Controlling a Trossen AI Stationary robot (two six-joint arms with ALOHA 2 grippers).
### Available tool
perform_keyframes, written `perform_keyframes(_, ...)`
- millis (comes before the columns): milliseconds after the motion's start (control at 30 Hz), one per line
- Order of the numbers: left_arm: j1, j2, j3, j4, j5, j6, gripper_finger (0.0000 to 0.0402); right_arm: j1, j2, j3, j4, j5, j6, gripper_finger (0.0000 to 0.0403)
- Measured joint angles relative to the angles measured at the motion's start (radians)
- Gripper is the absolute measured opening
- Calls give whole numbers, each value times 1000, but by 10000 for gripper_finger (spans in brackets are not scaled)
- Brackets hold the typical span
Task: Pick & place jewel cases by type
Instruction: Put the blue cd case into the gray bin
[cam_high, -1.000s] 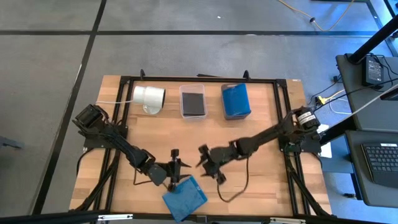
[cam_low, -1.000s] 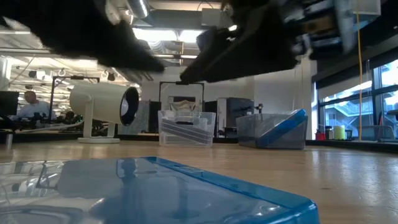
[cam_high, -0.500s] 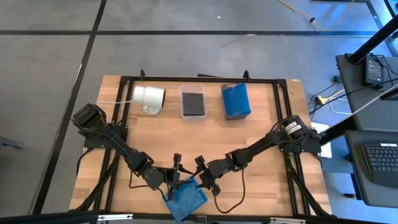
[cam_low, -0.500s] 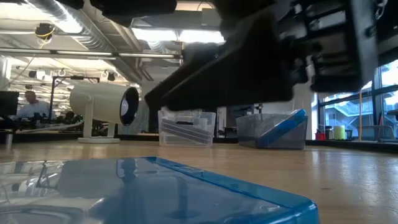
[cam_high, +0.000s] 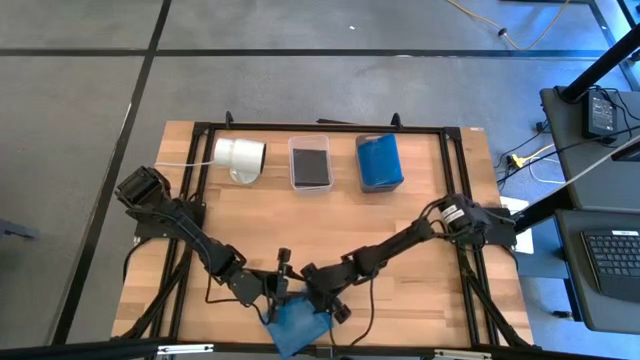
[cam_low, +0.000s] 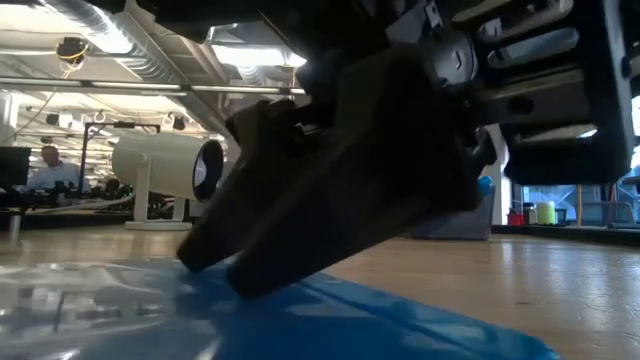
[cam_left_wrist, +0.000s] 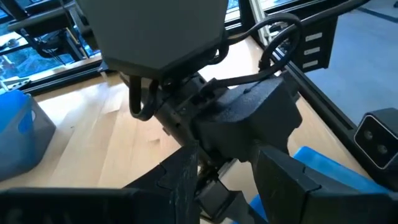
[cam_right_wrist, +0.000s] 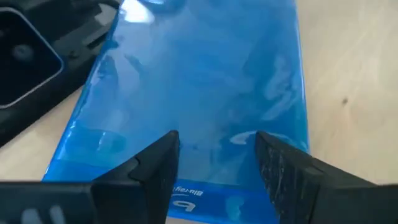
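Observation:
A translucent blue jewel case (cam_high: 292, 328) lies flat on the wooden table near its near edge. It also shows in the right wrist view (cam_right_wrist: 205, 81) and the low view (cam_low: 400, 330). My right gripper (cam_high: 322, 303) is open and low over the case, with its fingers spread over the top face (cam_right_wrist: 214, 168). My left gripper (cam_high: 281, 283) is open just beyond the case's far left edge and faces the right gripper (cam_left_wrist: 233, 186). It does not touch the case. The other jewel cases lie in the two bins at the far side. My right gripper sets its two open fingertips (cam_low: 200, 262) on the case's top face (cam_right_wrist: 211, 140), slanting down from the table's far right. Nothing is between the fingers. The case lies flat on the table under them.
At the far edge stand a white cylinder (cam_high: 240, 157), a clear bin with dark cases (cam_high: 310, 161) and a bin with blue cases (cam_high: 380, 162). A black frame (cam_high: 460, 190) runs round the table. Bare wood (cam_high: 420, 300) lies to the right of the case.
My right gripper has gone toward the table's near left and down, from beside the case to over its top face. It stays open. My left gripper has kept near the case's far left edge.

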Motion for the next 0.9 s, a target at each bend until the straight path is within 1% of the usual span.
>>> perform_keyframes(67,0,0,0,-2,0,-1,143,-5,-9,15,-68,20,-1,216)
perform_keyframes(133,2,0,0,-3,-5,-2,143,-12,-17,16,-127,66,-8,216)
perform_keyframes(233,-1,0,0,-5,-27,-2,143,-24,-24,19,-220,122,-19,216)
perform_keyframes(333,-3,0,-1,-12,-61,0,143,-38,-28,20,-293,155,0,216)
perform_keyframes(467,-4,3,2,-6,-70,-2,143,-60,-29,21,-329,177,51,216)
perform_keyframes(533,-3,2,-1,-16,-95,-11,143,-73,-30,21,-340,189,72,216)
perform_keyframes(800,-2,0,-1,-64,-167,-168,144,-102,-47,19,-391,197,177,216)
perform_keyframes(900,-3,0,0,-91,-206,-224,143,-106,-51,19,-406,231,219,216)
